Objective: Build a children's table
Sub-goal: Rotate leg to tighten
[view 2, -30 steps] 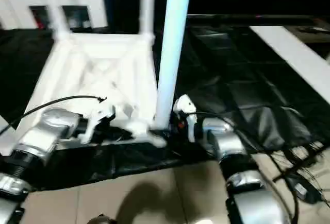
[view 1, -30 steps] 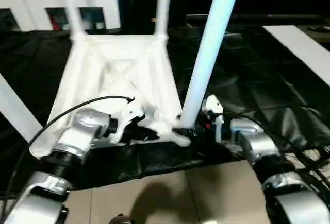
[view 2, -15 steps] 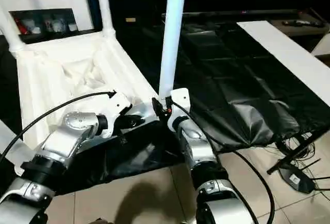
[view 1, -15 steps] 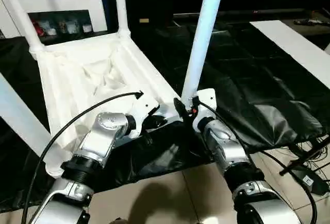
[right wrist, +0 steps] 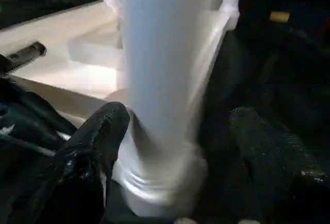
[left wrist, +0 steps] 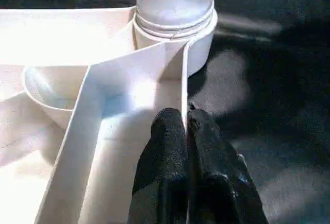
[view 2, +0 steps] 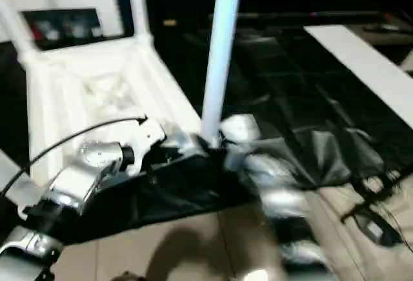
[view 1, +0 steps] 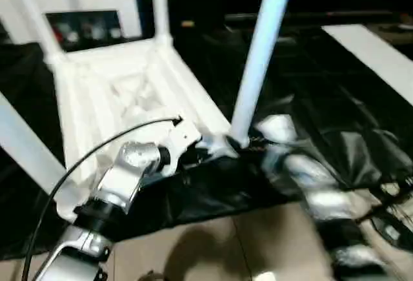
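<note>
Inspection: white plastic children's table [view 1: 122, 93] lies upside down on black sheeting; my left gripper [left wrist: 186, 126] pinches its rim rib, while my right gripper [right wrist: 178, 147] stands open astride the near upright tube leg [view 1: 258, 55].

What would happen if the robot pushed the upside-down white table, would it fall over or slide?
The children's table lies on its flat top with its legs pointing up, so it probably won't tip. It rests on a crinkled black sheet, so it would likely slide and bunch that up. It looks like thin ribbed plastic, so probably light but fairly stiff.
</note>
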